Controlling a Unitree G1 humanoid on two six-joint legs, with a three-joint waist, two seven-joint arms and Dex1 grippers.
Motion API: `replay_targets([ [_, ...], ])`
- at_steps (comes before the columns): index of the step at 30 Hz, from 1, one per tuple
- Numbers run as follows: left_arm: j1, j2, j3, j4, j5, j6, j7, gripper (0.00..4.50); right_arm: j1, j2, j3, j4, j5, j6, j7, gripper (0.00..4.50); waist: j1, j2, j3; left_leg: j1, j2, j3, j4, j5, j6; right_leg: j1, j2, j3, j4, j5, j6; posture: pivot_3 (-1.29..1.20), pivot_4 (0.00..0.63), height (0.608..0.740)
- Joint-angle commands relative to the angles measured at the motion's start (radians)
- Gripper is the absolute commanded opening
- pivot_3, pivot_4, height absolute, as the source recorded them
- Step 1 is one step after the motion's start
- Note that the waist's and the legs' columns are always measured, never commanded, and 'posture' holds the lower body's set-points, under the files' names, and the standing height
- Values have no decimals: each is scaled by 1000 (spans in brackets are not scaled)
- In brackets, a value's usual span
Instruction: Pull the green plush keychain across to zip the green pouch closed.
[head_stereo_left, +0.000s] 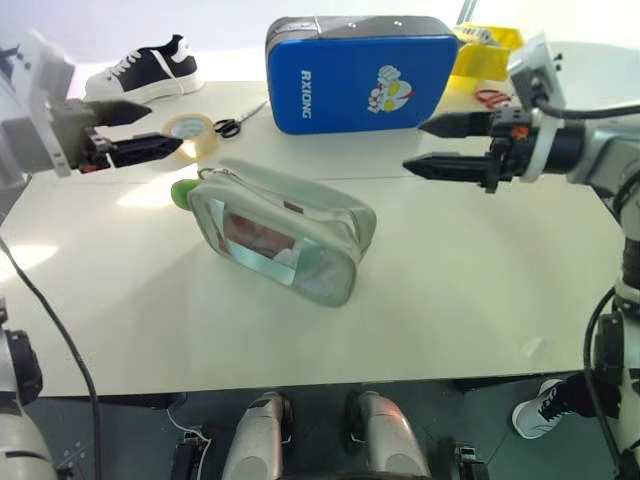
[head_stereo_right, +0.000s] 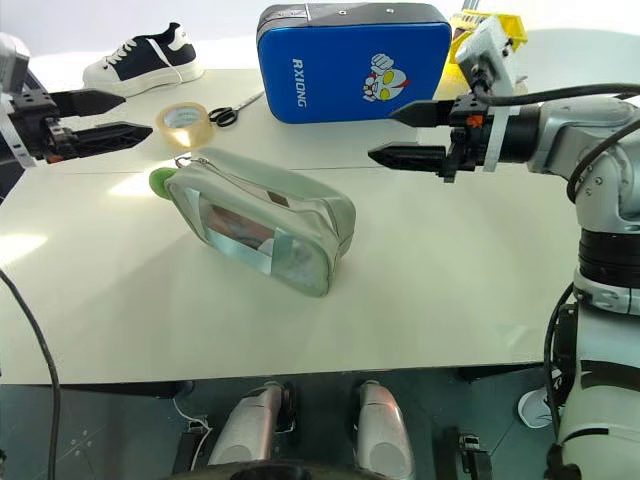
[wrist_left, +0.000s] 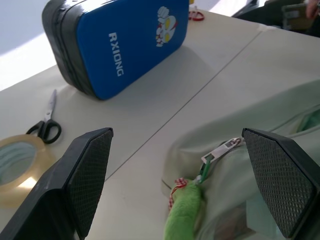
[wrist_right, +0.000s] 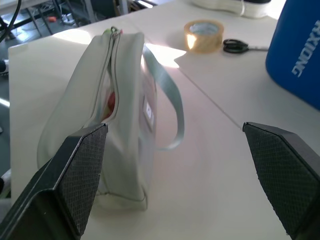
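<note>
The green pouch (head_stereo_left: 285, 232) lies on the white table (head_stereo_left: 450, 300), its clear window facing me, and its top zipper gapes in the right wrist view (wrist_right: 112, 85). The green plush keychain (head_stereo_left: 183, 193) hangs at the pouch's left end, joined to the zipper pull (wrist_left: 220, 150). My left gripper (head_stereo_left: 140, 130) is open and hovers above the table to the left of the pouch, a little beyond the keychain. My right gripper (head_stereo_left: 435, 145) is also open and hangs above the table off the pouch's right end. Both hold nothing.
A blue RXIONG case (head_stereo_left: 360, 75) stands behind the pouch. A tape roll (head_stereo_left: 190, 133) and scissors (head_stereo_left: 238, 121) lie at the back left near my left gripper, with a black-and-white shoe (head_stereo_left: 145, 70) beyond. A yellow bin (head_stereo_left: 485, 50) sits back right.
</note>
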Motion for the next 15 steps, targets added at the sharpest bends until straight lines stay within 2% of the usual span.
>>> replay_targets([
  [1, -12, 46, -8, -28, 6, -4, -42, 4406, 3, -32, -18, -68, 38, 10, 31, 4500, 0, 0, 0, 0, 0, 0, 0, 0, 0, 0, 0, 0, 0, 0, 0, 0, 150, 740],
  [7, -22, 59, -22, -58, -13, 47, -61, 4406, 35, -37, -24, -104, 48, 11, 18, 4500, 0, 0, 0, 0, 0, 0, 0, 0, 0, 0, 0, 0, 1, 0, 0, 0, 150, 740],
  [11, 96, 209, 5, -229, -91, 128, -223, 4406, 73, -106, -31, -227, 139, 83, 96, 4500, -4, -1, 0, -4, 0, 1, 0, 0, 0, -4, 0, 1, 1, 0, 0, 0, 150, 740],
  [15, 158, 237, 48, -310, -144, 169, -213, 4406, 108, -117, -52, -275, 173, 96, 71, 4500, 3, -1, 0, -5, 0, 1, 0, -1, 0, -7, 0, 1, 2, 0, 0, 0, 150, 740],
])
